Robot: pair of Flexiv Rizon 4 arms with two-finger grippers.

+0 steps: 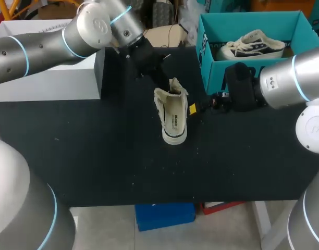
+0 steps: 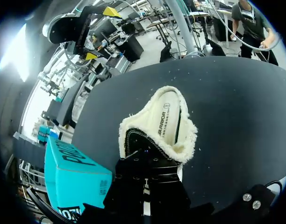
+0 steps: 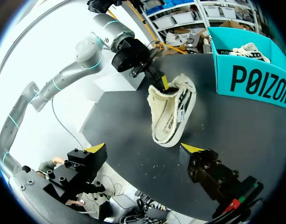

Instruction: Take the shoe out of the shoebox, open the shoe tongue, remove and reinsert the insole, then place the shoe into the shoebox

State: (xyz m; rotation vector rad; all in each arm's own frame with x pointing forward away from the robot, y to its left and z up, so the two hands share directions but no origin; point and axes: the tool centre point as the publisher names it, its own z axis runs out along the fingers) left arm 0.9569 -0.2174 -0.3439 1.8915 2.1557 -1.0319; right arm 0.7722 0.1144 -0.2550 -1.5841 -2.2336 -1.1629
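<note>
Closest in, the left gripper (image 2: 147, 159) presses its black fingers down at the fleecy collar of the shoe (image 2: 159, 123), and its own wrist view hides the yellow tips. The right wrist view supplies part of what is missing. It shows one yellow tip at the shoe's opening and the other out of sight, so I cannot tell whether that gripper pinches the collar or merely sits in it.

The shoe lies with its opening up near the middle of the black table (image 1: 97, 166), heel toward the robot. In the head view the left arm's wrist covers the toe end.

The right gripper (image 3: 144, 148) has its fingers spread wide and holds nothing. The shoe lies ahead of it, and the head view shows one yellow tip just beside the shoe's right flank.

Behind the right arm, at the table's far right, stands the open teal shoebox (image 1: 243, 73). A second shoe (image 1: 252, 44) lies inside it, though the left wrist view shows only the box's outer wall. A white box (image 1: 50, 83) sits at the far left under the left arm.
</note>
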